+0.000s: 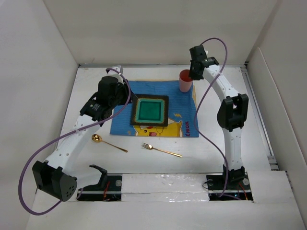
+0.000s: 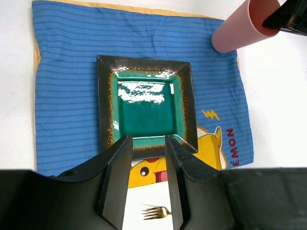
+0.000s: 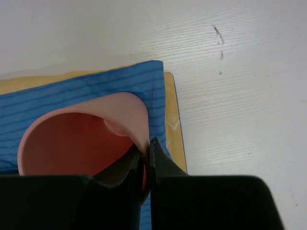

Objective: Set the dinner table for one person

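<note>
A: What is the right claw (image 3: 145, 154) gripping?
B: Pinching the pink plastic cup (image 3: 79, 136) by its rim, at the blue cloth mat (image 2: 67, 72) far-right corner, atop the white matte table (image 1: 158, 165); left claw (image 2: 147, 141) is hovering released, farther off

The large, matte white, rectangular dinner table (image 1: 158, 165) carries three things directly. A blue striped cloth mat (image 1: 184, 98) with a cartoon print and a yellow border lies flat in the far half, a little nearer the left edge than the right, with white surface showing on all sides. Just off the mat's near left corner lies a slim gold metal spoon (image 1: 111, 145), its bowl toward the left edge and its handle slanting toward the near edge. To its right, apart from it and from the mat, lies a gold metal fork (image 1: 161, 150), tines left, handle slanting the same way. A few small dark scuffs mark the white surface beyond the mat's far right corner.
</note>
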Controlling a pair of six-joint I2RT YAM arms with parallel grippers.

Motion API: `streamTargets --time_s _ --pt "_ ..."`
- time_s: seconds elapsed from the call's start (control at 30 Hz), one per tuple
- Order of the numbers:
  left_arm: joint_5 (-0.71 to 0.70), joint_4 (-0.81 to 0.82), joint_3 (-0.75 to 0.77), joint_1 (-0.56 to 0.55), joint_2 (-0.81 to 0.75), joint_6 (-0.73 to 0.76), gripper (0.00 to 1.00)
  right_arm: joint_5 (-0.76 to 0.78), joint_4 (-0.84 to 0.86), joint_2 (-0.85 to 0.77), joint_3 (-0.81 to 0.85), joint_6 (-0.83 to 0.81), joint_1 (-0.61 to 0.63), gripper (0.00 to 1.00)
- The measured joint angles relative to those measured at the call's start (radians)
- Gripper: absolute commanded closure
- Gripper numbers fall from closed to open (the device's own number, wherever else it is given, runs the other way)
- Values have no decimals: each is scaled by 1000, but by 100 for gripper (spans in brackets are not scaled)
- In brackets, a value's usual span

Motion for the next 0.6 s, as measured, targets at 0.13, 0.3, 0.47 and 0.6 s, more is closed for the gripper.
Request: streamTargets --time_s 0.13,0.3,0.47,0.6 --pt "2 0 0 0 1 0 70 -13 5 -11 -41 -2 0 100" --pt "3 0 0 0 1 0 70 -42 0 1 -58 -8 0 89" --pt "3 0 0 0 1 -3 69 -47 6 3 -58 -6 -9 49" --pt "2 0 0 0 1 -4 66 -45 7 -10 -58 -5 -21 41"
